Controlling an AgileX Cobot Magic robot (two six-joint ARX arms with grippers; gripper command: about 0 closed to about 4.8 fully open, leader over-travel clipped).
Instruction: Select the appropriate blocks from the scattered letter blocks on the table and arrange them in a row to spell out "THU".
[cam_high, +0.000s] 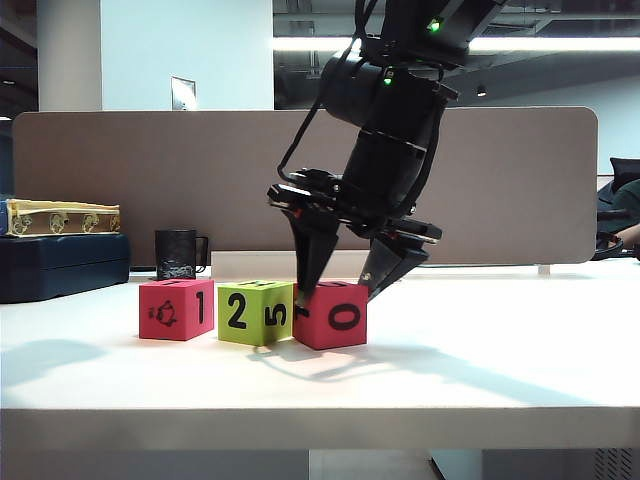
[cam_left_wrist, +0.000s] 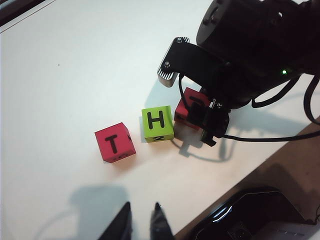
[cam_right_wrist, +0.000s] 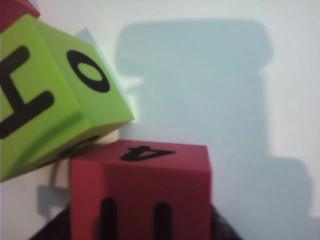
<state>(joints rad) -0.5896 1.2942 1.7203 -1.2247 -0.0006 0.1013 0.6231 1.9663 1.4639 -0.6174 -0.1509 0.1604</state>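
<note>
White table (cam_high: 500, 350): right gripper (cam_high: 340, 272) straddles the red block (cam_high: 331, 316), jaws apart; lifting crooked could nudge the green block (cam_high: 255, 312) (touching it). Left gripper (cam_left_wrist: 142, 220) idles, closed, empty.

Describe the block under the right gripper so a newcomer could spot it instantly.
On the white table, three blocks sit in a row before the beige divider panel. It is the red block at the row's right end, straddled by the right gripper's open fingers. Unlike its green neighbour, its front shows a sideways 0.
</note>
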